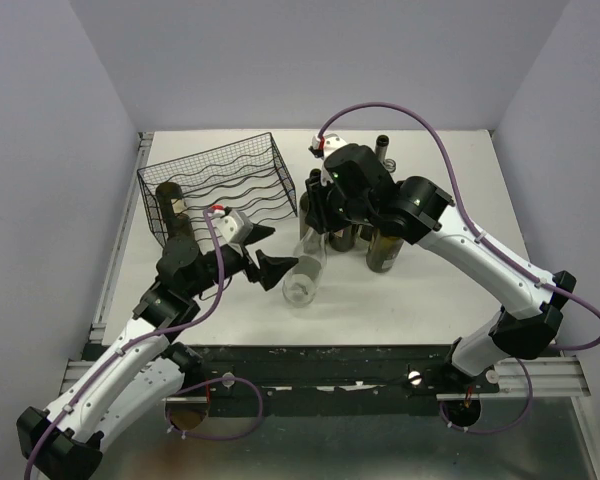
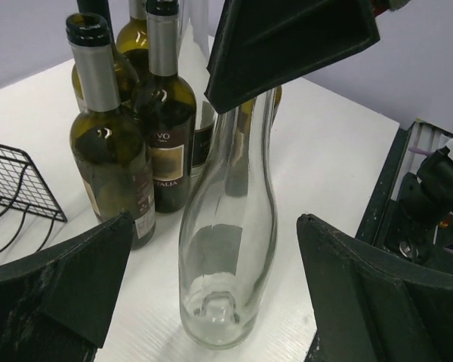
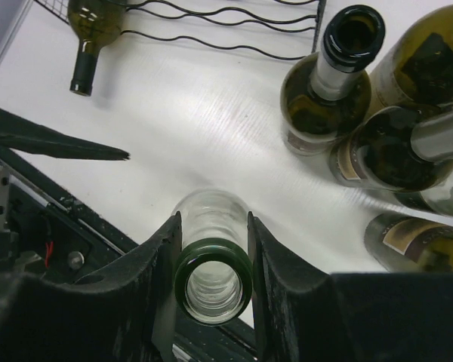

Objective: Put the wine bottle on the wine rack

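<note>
Your white counter point(image 1: 420, 300) sits between pale lilac walls, with the wine rack point(image 1: 220, 185) at its back left and one dark bottle point(image 1: 173, 205) lying in the rack's left end. Your right gripper point(image 3: 211, 226) is clamped on the neck of the clear wine bottle point(image 1: 305, 275), which tilts with its base low, apart from the rack. Your left gripper point(image 1: 263, 250) stands wide open, holding nothing, its fingers point(image 2: 75, 279) still short of that base (not touching it). Several upright bottles point(image 1: 375, 240) stand just beside the right gripper.
</note>
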Motion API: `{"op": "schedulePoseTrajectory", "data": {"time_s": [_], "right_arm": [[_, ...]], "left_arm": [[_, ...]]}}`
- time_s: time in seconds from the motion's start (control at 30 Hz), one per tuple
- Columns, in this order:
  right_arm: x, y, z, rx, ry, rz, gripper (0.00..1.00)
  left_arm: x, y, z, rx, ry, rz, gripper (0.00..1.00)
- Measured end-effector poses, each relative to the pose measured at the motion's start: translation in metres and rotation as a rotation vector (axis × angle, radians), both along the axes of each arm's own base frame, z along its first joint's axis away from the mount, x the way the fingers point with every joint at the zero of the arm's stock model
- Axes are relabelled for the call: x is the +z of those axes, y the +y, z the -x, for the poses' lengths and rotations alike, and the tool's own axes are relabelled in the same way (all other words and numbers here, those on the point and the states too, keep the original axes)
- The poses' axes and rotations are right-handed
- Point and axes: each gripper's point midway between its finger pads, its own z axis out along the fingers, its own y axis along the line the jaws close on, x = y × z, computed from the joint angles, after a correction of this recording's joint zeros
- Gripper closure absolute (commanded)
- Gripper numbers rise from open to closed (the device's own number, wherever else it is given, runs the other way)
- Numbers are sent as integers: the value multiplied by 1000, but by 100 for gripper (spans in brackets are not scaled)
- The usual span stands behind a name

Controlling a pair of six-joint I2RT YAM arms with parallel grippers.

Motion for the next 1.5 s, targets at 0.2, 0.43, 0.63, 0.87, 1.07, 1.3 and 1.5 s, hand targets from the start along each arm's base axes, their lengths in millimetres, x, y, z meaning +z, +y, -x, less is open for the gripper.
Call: {"op": "schedulePoseTrajectory", "data": {"time_s": [0.2, 0.43, 0.63, 0.87, 1.07, 1.3, 1.5], "right_arm": [[4, 14, 10, 89, 20, -45, 99], [19, 28, 20, 186, 6, -116, 99], [35, 31, 34, 277, -18, -177, 99], [31, 34, 38, 319, -24, -186, 99], [35, 29, 43, 331, -41, -201, 99], [42, 28, 50, 363, -62, -235, 99], [39, 28, 51, 374, -67, -238, 99]], "left_arm": [[-23, -10, -2, -43, 45, -19, 1], [-45, -16, 7, -112, 78, -51, 1], [-60, -22, 7, -155, 96, -82, 1], [-66, -27, 9, -187, 84, -89, 6], [-63, -29, 9, -207, 25, -73, 1], [-65, -35, 12, -261, 0, -80, 1], [-69, -38, 12, -287, 4, -99, 28]]}}
